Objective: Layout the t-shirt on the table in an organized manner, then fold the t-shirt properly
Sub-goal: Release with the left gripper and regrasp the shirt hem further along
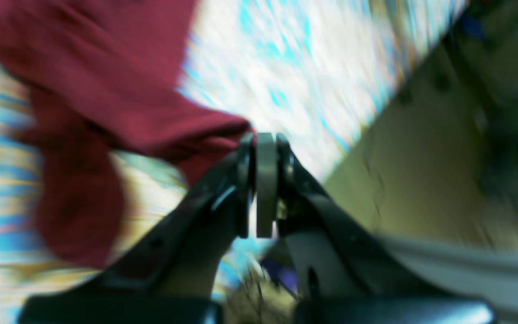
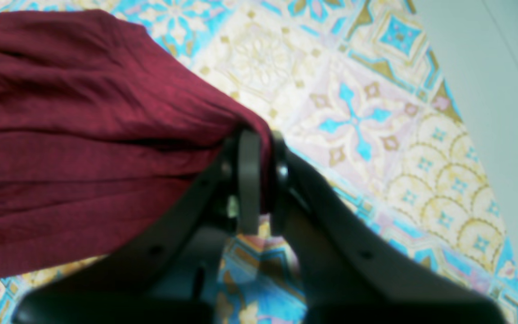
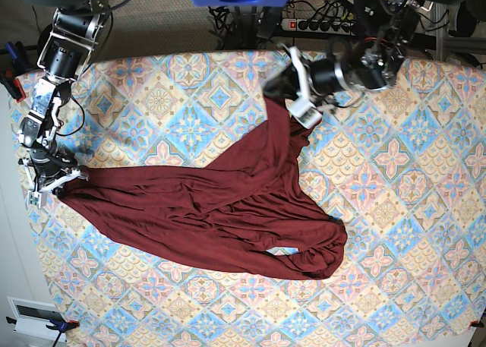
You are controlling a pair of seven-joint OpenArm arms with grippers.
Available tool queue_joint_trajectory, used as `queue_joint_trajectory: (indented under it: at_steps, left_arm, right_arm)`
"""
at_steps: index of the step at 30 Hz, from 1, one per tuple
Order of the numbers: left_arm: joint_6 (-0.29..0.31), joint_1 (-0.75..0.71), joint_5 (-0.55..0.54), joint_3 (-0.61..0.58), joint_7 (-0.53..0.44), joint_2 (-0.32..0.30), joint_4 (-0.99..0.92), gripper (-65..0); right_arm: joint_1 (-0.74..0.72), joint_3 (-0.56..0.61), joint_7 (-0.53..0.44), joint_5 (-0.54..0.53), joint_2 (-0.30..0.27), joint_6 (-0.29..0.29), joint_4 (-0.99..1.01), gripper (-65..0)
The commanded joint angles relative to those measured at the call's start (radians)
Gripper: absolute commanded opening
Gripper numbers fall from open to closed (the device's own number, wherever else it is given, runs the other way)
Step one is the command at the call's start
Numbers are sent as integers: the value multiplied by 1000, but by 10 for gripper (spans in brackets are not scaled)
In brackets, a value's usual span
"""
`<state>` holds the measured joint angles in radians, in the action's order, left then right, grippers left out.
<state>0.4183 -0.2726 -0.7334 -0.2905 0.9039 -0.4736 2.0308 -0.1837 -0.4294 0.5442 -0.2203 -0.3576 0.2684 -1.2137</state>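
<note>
Base view, t-shirt (image 3: 228,203) stretched between both grippers

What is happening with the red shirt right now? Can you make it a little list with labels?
shirt: the t-shirt, dark maroon, stretched and rumpled, not flat yet
table: the table, covered in a blue, pink and cream tile pattern
left gripper: left gripper shut on one edge of the shirt, lifted above the table
right gripper: right gripper shut on another edge, near the table's side
folded: not yet
picture quality: the left wrist view is blurry
</note>
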Motion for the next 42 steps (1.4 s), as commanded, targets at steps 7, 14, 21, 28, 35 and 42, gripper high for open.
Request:
queue_joint_trajectory:
  at_steps: [7,14,21,28,35,42]
  left_arm:
    - [3,89,205,-98,65,-9,-32,-650]
    - [1,101,272,70,74,-21,-34,-558]
    - [1,103,257,184,117,-21,-34,-351]
    - [-2,275,263,412,113,98,-241,-330]
    - [-3,553,424,337,-136,163,-643,-330]
    - [-85,724,608,208,-401,235,-1000,-330]
  right_arm:
    - [-20,-7,-25,-9,-24,-1,-19,-650]
    - [-20,-7,-25,-9,-24,-1,-21,-650]
    - [-20,-7,-26,-9,-24,-1,-21,-650]
    - [-20,-7,-26,-9,-24,-1,-21,-650]
    - [-20,-6,-26,-9,-24,-1,-19,-650]
    - [-17,-6,-23,-9,-22,-1,-19,-650]
